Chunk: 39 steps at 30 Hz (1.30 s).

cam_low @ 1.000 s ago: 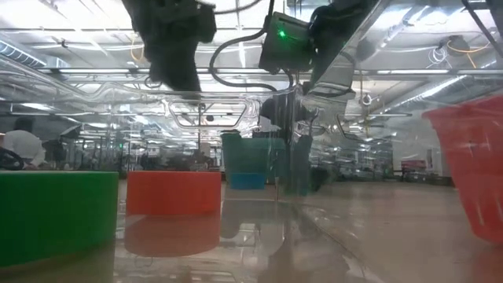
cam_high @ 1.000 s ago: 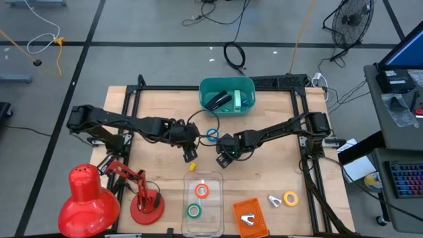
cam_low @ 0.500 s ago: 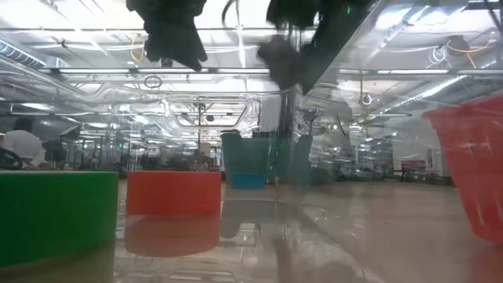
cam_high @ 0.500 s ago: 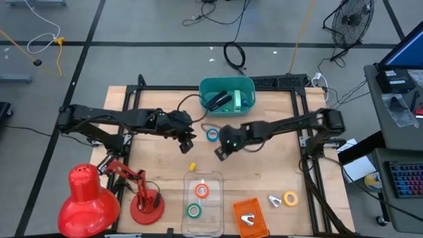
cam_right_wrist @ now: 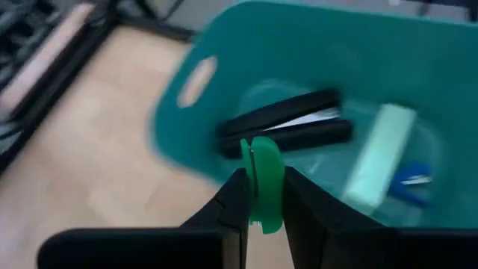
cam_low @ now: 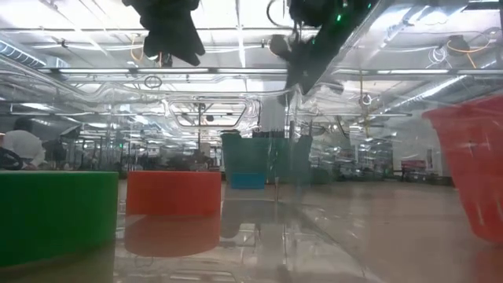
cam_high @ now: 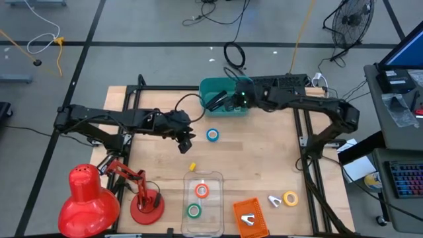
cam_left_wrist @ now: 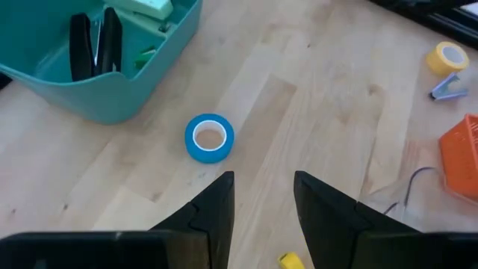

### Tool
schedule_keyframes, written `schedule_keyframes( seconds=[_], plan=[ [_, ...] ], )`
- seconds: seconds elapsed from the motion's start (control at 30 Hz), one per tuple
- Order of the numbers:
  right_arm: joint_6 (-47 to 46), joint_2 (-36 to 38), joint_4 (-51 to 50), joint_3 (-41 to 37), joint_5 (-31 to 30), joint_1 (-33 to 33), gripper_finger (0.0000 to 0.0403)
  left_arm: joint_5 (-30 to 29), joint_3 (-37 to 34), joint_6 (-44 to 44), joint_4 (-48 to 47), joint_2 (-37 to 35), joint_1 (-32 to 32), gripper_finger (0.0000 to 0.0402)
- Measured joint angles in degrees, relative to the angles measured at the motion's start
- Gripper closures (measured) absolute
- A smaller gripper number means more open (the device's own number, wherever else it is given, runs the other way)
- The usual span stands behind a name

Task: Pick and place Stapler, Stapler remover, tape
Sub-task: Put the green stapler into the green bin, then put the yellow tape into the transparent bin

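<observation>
Roughly midway, I'd judge. My right claw [cam_right_wrist: 255, 196] is pinched on a small green piece [cam_right_wrist: 261, 181] and hangs over the near rim of the teal bin [cam_high: 210, 87] at the far middle of the tabletop [cam_high: 264, 168]. Whether that green piece is a tape roll seen edge-on I cannot tell. Inside the bin I see a black stapler [cam_right_wrist: 285, 123], a pale green object and something blue (too blurred to name).

The left claw [cam_left_wrist: 261, 198] is parted, holding nothing, and hovers just left of the blue tape roll [cam_high: 212, 135], which lies flat on the wood just near of the bin.

Left to do, as I read it: the blue roll, the orange tape roll [cam_high: 201, 191] and green tape roll [cam_high: 193, 211] in the clear tray [cam_high: 218, 177] at the near edge, and the yellow tape roll [cam_high: 290, 198] with a small silver remover [cam_high: 273, 199] touching or just beside it at the near right.
</observation>
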<state>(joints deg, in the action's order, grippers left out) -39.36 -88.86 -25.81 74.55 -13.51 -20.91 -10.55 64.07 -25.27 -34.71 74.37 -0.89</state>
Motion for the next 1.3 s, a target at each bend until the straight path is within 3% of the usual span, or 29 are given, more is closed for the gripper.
schedule_keyframes(
  seconds=[0.23,0.53,0.7,0.8,1.1,1.3],
  plan=[
    [0.01,-7.36,0.26,-0.08,2.72,-5.00,0.0356,1.24,0.00,-1.27,-0.11,0.02,-0.07,0.0261],
    [0.42,-16.36,0.08,0.18,6.16,-5.28,0.0356,1.44,-0.01,-1.84,-0.27,0.02,-1.22,0.0261],
    [0.88,-17.58,-0.92,0.14,6.22,-4.90,0.0351,1.51,0.00,-1.98,-0.43,0.02,-1.60,0.0261],
    [1.21,-17.58,-1.08,0.14,6.08,-4.89,0.0329,1.25,-0.02,-2.07,-0.83,0.02,-2.04,0.0261],
    [1.09,-17.00,3.30,0.14,9.23,-4.85,0.0209,-0.04,-0.02,-2.28,-1.39,0.02,-2.64,0.0261],
    [2.29,-13.31,8.68,0.16,9.15,-4.87,0.0185,-0.07,-0.02,-2.26,-1.46,0.02,-2.64,0.0261]
  ],
)
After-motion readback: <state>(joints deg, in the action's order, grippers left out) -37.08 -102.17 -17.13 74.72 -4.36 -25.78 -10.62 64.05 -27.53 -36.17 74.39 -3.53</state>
